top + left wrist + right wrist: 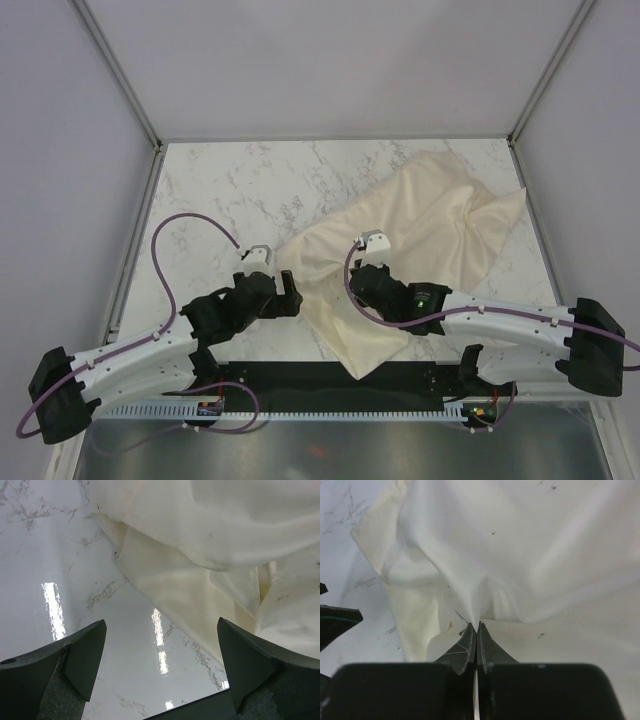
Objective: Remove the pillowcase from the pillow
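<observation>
The pillowcase (pixel 440 210) is limp, whitish-cream fabric lying wrinkled from the back right of the table toward the middle. A flatter, creamier layer, the pillow (pixel 345 325), sticks out from under it toward the front edge. My right gripper (pixel 360 285) is shut on a pinched fold of the pillowcase (pixel 520 545); the closed tips (pixel 477 626) hold the fabric in a small peak, with the pillow (pixel 412 615) showing to the left. My left gripper (pixel 290 290) is open and empty (pixel 161 630) above bare marble, just short of the pillow's edge (pixel 185 595) and the pillowcase (pixel 225 520) above it.
The marble table (pixel 230 190) is walled by white panels on three sides. A black strip (pixel 300 375) runs along the front edge between the arm bases, and the pillow's near corner lies over it. Purple cables loop beside both arms.
</observation>
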Robot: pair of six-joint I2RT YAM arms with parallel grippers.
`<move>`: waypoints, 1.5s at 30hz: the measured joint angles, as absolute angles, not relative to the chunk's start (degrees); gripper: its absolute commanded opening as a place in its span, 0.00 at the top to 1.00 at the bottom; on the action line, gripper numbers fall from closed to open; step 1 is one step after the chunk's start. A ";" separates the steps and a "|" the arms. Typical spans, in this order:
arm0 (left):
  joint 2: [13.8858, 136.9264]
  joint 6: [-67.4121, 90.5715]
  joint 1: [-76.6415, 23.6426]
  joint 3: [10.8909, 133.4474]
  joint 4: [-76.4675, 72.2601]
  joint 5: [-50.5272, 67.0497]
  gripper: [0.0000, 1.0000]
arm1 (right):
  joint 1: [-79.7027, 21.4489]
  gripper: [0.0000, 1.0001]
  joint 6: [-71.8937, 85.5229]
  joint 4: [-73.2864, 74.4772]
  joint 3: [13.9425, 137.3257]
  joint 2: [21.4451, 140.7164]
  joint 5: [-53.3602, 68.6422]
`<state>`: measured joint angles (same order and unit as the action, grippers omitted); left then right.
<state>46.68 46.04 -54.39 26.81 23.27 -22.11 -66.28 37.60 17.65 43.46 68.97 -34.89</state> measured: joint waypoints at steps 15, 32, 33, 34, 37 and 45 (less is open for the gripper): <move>55.66 46.04 -54.50 27.79 15.27 -18.15 0.03 | -66.15 1.00 37.19 20.71 44.25 63.48 -40.91; 70.63 47.46 -56.36 30.15 2.70 -14.33 0.09 | -66.11 1.00 40.14 20.64 38.13 62.43 -41.67; 71.42 47.55 -56.36 30.24 2.02 -14.13 0.08 | -66.11 1.00 40.32 20.62 37.91 61.84 -41.67; 71.99 47.59 -56.36 30.28 1.43 -13.80 0.08 | -66.11 1.00 40.40 20.64 37.76 61.34 -41.65; 74.13 47.86 -56.40 30.63 -0.62 -12.91 0.08 | -66.11 1.00 40.64 20.62 37.43 60.20 -41.65; 80.31 49.19 -57.14 32.45 -4.05 -11.16 0.57 | -66.11 1.00 41.19 20.62 37.01 59.96 -41.25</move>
<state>80.31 49.19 -57.14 32.45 -4.05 -11.16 -66.11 41.19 20.62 37.01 59.96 -41.25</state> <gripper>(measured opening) 0.649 0.010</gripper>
